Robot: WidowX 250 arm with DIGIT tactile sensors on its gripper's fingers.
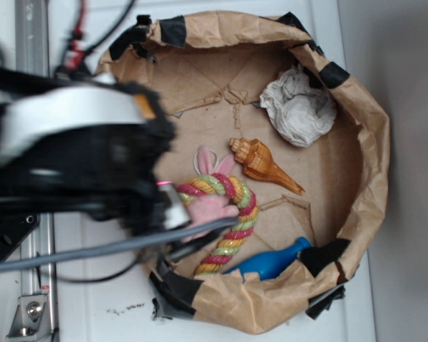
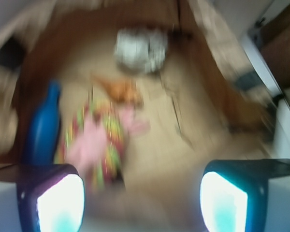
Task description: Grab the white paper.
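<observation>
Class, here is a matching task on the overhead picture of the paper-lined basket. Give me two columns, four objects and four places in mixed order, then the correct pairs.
Objects
1. white paper
2. orange seashell
3. blue bottle
4. rope ring

Places, as seen in the exterior view
A. at the bottom edge, by black tape
B. around the pink plush toy
C. in the middle, pointed end toward lower right
D. top right, against the brown paper wall

Pairs: 1-D, 2-C, 3-A, 4-B

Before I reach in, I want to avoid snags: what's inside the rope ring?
A pink plush toy lies through the rope ring, ears poking out above. Its lower part is hidden behind the arm.
</observation>
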